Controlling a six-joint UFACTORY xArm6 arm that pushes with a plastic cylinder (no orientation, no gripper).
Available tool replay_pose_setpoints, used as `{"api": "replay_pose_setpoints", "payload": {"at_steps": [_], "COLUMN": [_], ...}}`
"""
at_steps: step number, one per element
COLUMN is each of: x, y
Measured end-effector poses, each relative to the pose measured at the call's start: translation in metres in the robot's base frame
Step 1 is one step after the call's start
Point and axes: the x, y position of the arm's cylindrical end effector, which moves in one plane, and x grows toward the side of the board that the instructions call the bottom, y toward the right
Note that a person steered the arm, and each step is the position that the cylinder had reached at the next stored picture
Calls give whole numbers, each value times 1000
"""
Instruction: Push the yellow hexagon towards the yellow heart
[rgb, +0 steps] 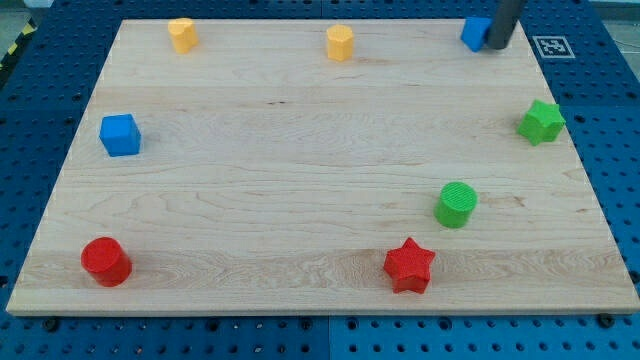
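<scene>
The yellow hexagon (340, 43) sits near the top edge of the wooden board, at the middle. The yellow heart (182, 34) sits near the top edge towards the view's left, well apart from the hexagon. My tip (497, 46) is at the view's top right, far to the right of the hexagon. It stands right against the right side of a blue block (474, 33), partly hiding it.
A blue cube (120, 135) is at the left. A red cylinder (106, 261) is at the bottom left. A red star (409, 265) and a green cylinder (457, 204) are at the lower right. A green star (541, 122) is at the right edge.
</scene>
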Motion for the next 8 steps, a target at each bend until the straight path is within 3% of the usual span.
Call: {"api": "replay_pose_setpoints", "payload": {"at_steps": [3, 4, 6, 8], "x": [31, 28, 11, -10], "y": [-44, -125, -192, -175]}}
